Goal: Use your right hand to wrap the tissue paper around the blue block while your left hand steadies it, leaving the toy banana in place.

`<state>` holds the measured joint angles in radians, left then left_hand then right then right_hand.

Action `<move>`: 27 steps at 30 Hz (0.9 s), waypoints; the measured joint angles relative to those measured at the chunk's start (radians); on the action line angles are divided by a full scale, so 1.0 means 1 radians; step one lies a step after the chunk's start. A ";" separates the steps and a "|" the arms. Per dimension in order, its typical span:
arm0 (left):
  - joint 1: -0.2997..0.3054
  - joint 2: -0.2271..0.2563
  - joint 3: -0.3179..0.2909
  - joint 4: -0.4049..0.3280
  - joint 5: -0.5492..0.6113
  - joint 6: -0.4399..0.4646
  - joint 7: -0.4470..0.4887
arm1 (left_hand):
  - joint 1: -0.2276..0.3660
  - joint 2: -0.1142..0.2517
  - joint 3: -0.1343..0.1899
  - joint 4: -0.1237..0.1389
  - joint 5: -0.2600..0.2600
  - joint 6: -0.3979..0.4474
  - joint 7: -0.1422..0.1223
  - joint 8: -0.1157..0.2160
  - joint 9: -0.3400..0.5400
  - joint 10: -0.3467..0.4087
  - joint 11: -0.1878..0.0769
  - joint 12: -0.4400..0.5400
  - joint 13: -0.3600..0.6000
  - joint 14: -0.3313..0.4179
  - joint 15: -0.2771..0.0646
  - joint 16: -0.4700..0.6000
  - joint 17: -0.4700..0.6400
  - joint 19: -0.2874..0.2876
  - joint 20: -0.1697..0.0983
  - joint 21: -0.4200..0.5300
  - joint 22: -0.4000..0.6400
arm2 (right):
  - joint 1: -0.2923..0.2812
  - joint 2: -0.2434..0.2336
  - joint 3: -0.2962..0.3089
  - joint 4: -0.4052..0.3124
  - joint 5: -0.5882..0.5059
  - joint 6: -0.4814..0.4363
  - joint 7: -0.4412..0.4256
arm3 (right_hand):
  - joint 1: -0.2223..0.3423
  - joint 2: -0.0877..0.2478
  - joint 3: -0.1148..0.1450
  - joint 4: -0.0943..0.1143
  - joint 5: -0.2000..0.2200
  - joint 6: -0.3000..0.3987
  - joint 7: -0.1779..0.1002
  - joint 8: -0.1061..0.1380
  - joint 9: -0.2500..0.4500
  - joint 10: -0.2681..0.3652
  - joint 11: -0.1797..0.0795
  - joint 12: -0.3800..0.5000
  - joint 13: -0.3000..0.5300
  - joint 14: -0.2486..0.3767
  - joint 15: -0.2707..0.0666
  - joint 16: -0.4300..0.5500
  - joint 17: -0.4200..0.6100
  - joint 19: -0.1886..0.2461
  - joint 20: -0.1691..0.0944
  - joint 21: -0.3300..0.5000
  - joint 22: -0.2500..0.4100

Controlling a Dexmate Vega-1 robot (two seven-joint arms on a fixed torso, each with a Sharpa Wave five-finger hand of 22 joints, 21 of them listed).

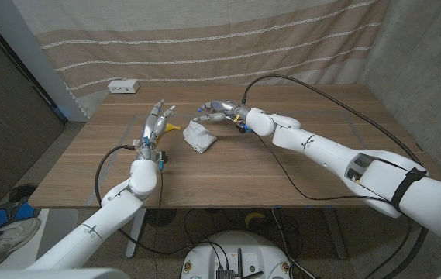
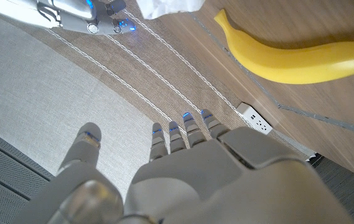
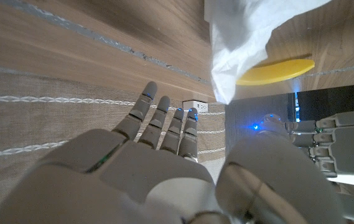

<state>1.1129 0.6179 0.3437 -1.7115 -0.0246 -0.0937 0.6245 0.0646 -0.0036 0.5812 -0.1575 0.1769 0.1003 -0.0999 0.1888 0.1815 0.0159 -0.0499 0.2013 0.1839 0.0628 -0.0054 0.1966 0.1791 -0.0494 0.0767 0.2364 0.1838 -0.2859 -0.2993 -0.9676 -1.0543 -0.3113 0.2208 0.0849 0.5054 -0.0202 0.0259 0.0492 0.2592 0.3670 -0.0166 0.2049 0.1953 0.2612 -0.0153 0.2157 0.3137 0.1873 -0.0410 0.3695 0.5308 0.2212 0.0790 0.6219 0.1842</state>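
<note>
Right hand [image 1: 215, 110]: fingers [image 3: 164, 118] spread, holding nothing, hovering just beside the tissue paper [image 1: 199, 138]. Left hand [image 1: 156, 122]: fingers [image 2: 186, 127] spread too, empty, near the toy banana [image 1: 173, 124]. We judge both poised for wrapping. Tissue lies bunched mid-desk [image 1: 236, 174]; we cannot see the blue block, presumably underneath.

Striped beige curtain [image 1: 204, 39] behind wooden table [image 1: 243, 174]

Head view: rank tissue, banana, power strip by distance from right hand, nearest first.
From the right hand:
1. Tissue, just in front of it, toward the robot.
2. Banana, to its left, beside the left hand.
3. Power strip, far left at the table's back edge.
</note>
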 measured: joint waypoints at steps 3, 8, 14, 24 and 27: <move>-0.001 -0.001 -0.001 0.005 0.000 -0.010 -0.006 | -0.005 0.005 0.000 0.000 0.000 0.000 0.000 0.000 0.000 0.000 0.000 0.000 0.000 0.000 0.000 0.000 0.000 0.000 0.000 0.000 0.000 | 0.000 0.005 0.021 0.023 0.058 0.021 0.031 | 0.022 0.054 0.018 0.003 0.000 0.007 0.007 0.000 0.000 0.008 0.009 0.008 0.000 0.000 0.000 0.000 0.005 0.000 0.000 -0.002 0.000; -0.006 -0.004 -0.005 0.021 -0.012 -0.042 -0.026 | -0.005 0.005 0.000 0.000 0.000 0.000 0.000 0.000 0.000 0.000 0.000 0.000 0.000 0.000 0.000 0.000 0.000 0.004 -0.004 0.000 0.000 | -0.005 0.010 0.057 0.051 0.159 0.054 0.080 | 0.050 0.105 0.050 -0.012 -0.009 0.010 0.010 0.000 0.000 0.005 0.012 0.008 0.000 -0.004 0.004 0.000 0.009 -0.007 0.007 -0.012 0.000; -0.010 -0.004 -0.007 0.036 -0.033 -0.091 -0.061 | -0.006 0.017 0.004 0.004 0.000 0.007 -0.007 0.000 0.000 0.000 0.000 0.000 0.000 -0.006 -0.006 -0.005 0.000 0.017 -0.001 0.000 0.000 | -0.024 0.009 0.098 0.067 0.222 0.070 0.107 | 0.065 0.135 0.063 -0.023 -0.019 0.019 0.011 0.000 0.000 0.009 0.016 0.008 -0.003 -0.011 0.003 0.000 0.007 -0.016 0.001 -0.016 0.000; -0.039 0.011 -0.009 0.096 -0.097 -0.179 -0.168 | -0.015 0.042 0.015 0.015 0.000 -0.009 -0.038 -0.004 -0.005 -0.023 -0.014 -0.005 0.000 -0.027 -0.020 -0.012 0.005 0.039 -0.011 0.004 0.000 | -0.075 -0.019 0.158 0.034 0.377 0.097 0.146 | 0.064 0.135 0.071 -0.031 -0.027 0.019 0.011 0.000 0.000 0.005 0.023 0.008 -0.008 -0.020 0.005 -0.004 0.002 -0.027 -0.002 -0.023 0.000; -0.043 0.012 -0.009 0.102 -0.126 -0.204 -0.209 | -0.015 0.042 0.015 0.015 0.000 -0.010 -0.042 -0.004 -0.005 -0.025 -0.014 -0.009 0.000 -0.027 -0.020 -0.012 0.005 0.047 -0.014 0.006 0.004 | -0.095 -0.031 0.178 0.014 0.404 0.100 0.143 | 0.061 0.139 0.071 -0.031 -0.027 0.023 0.015 0.000 0.000 0.005 0.023 0.008 -0.008 -0.020 0.005 -0.004 0.002 -0.027 -0.002 -0.023 0.000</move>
<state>1.0700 0.6304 0.3351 -1.6098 -0.1508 -0.2977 0.4151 0.0495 0.0388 0.5964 -0.1424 0.1769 0.0904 -0.1422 0.1847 0.1765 -0.0096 -0.0642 0.1922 0.1838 0.0355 -0.0251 0.1847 0.1841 -0.0026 0.0631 0.2424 0.1878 -0.3810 -0.3299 -0.7894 -1.0402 0.0931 0.3208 0.2275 0.5664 0.1192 0.0972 0.0181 0.2321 0.3895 -0.0019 0.2049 0.1955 0.2661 0.0075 0.2235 0.3061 0.1677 -0.0357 0.3659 0.5326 0.1940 0.0769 0.5989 0.1841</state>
